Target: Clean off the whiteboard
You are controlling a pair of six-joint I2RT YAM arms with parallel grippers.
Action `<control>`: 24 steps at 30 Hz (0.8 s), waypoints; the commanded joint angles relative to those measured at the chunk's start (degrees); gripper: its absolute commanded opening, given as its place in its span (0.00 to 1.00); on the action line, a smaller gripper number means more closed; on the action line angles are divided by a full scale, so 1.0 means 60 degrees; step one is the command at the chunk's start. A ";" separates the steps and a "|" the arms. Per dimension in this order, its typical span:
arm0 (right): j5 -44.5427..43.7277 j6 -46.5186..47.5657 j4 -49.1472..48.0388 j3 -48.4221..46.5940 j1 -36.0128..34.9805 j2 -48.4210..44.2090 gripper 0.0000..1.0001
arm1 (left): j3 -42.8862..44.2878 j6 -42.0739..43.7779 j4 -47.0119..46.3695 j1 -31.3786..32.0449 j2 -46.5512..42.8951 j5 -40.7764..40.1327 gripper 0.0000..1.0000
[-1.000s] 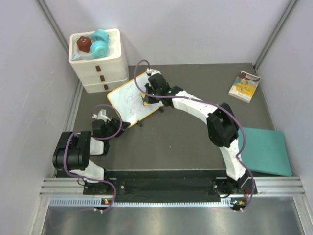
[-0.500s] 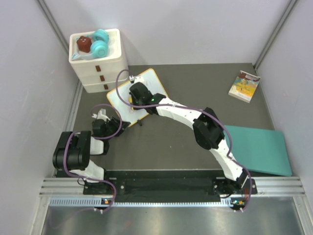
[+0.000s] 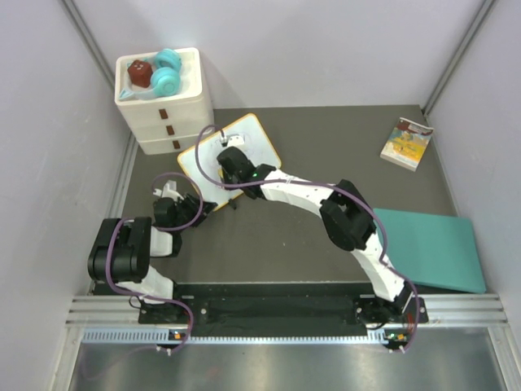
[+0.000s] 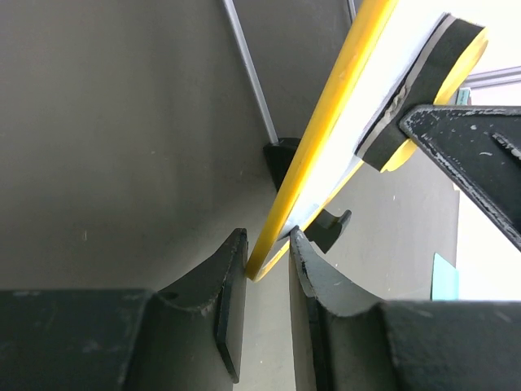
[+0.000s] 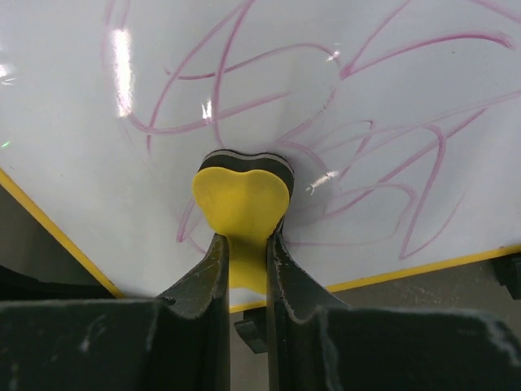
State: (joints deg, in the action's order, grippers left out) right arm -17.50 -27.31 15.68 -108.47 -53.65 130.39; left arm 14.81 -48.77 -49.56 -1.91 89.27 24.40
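Nearest, the left gripper (image 4: 267,259) is closed to a narrow gap on the whiteboard (image 3: 259,140), its fingers pinching the near corner of the yellow frame. The board sits on small black feet on the dark table (image 3: 326,163), left of centre. Over it, the right gripper (image 5: 244,244) clamps tight on a yellow heart-shaped eraser (image 5: 242,195), which is pressed against purple scribbles (image 5: 391,204). Just beyond stands a white drawer box (image 3: 167,114)
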 commanded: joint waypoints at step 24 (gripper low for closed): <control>0.0660 -0.0546 -0.1251 0.2052 0.0871 -0.0711 0.00 | 0.0213 0.0336 0.0994 0.0040 0.0355 -0.0845 0.22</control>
State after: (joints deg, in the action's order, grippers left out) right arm -14.26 -32.05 10.37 -97.12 -44.01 125.23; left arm 15.66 -48.73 -49.19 -1.72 89.80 24.62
